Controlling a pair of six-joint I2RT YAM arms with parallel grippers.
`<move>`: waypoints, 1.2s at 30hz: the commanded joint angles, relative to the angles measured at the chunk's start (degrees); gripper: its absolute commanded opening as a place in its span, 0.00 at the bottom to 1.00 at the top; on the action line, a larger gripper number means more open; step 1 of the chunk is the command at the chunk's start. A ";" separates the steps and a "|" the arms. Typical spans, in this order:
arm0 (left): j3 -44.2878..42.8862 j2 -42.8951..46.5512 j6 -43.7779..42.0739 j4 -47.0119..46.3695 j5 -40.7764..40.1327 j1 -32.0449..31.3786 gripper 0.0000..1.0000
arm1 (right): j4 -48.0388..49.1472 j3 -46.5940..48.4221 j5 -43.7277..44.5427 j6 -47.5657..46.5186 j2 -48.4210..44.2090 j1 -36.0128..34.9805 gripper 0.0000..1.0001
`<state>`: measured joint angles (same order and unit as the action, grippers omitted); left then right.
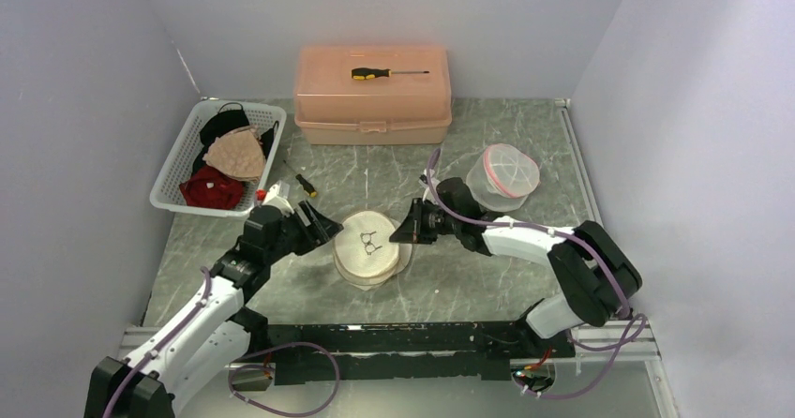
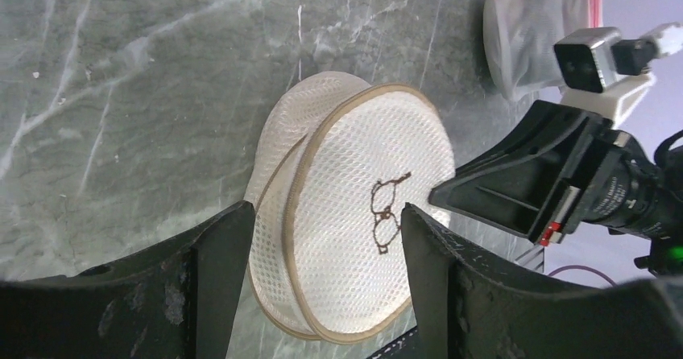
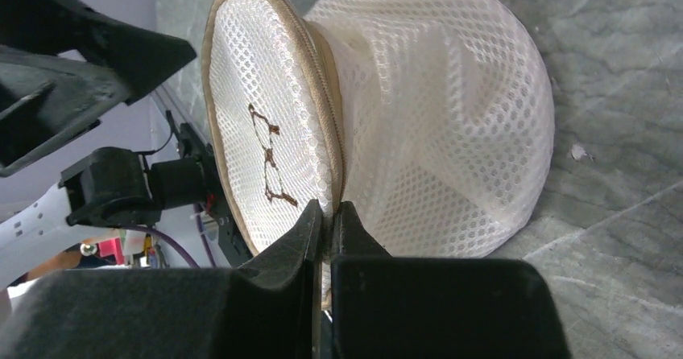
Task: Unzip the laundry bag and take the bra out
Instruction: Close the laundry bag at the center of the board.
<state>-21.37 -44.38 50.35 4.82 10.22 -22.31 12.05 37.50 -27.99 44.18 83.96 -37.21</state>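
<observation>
Mesh filled the space between the two tools: the round white laundry bag (image 1: 370,254) with its tan rim lay on the grey marbled table (image 1: 469,287), directly ahead of both grippers and flanked by them. The left gripper (image 1: 323,226) sat at the bag's left side with its fingers (image 2: 217,278) spread wide apart, one on either side of the bag's near edge in the wrist view, and clamped on nothing. The right gripper (image 1: 398,233) faced it from the opposite side, its fingertips pressed together on the tan rim; whether a zipper pull sat between them could not be told. Just past those fingertips the flat lid panel, stitched with a brown bra outline (image 3: 267,156), stood partly away from the slumped mesh body.

Beyond the left gripper lay a small screwdriver (image 1: 306,185), and farther off to its left a white plastic basket (image 1: 178,170) held black, beige and red garments. Beyond the right gripper and slightly to its right stood a clear container (image 1: 503,176) with a red-edged lid. Farthest from both tools, a pink toolbox (image 1: 373,109) carried a yellow-and-black screwdriver (image 1: 384,72) on its lid.
</observation>
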 commanded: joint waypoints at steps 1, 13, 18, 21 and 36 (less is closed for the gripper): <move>-0.90 2.53 -1.67 2.73 -2.27 0.24 0.72 | 0.51 0.51 0.77 0.37 1.74 -0.17 0.00; -4.27 -2.91 -2.53 -1.97 5.44 0.16 0.66 | -2.58 -0.91 8.15 -3.67 5.90 -0.15 0.00; -4.99 -6.42 -1.57 -6.05 10.34 -0.09 0.63 | -1.96 -1.68 7.96 -4.07 6.07 -0.24 0.07; -6.05 -7.03 -2.17 -5.69 10.62 -0.44 0.63 | -3.96 -1.41 9.26 -4.57 3.49 -0.41 0.37; -8.66 -13.03 -4.23 -7.00 10.92 -8.80 0.49 | -7.81 3.09 9.31 -9.89 -10.08 -3.64 0.41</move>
<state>-28.71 -54.26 47.37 1.54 20.71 -25.63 -1.08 39.05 -13.67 35.51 72.16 -40.01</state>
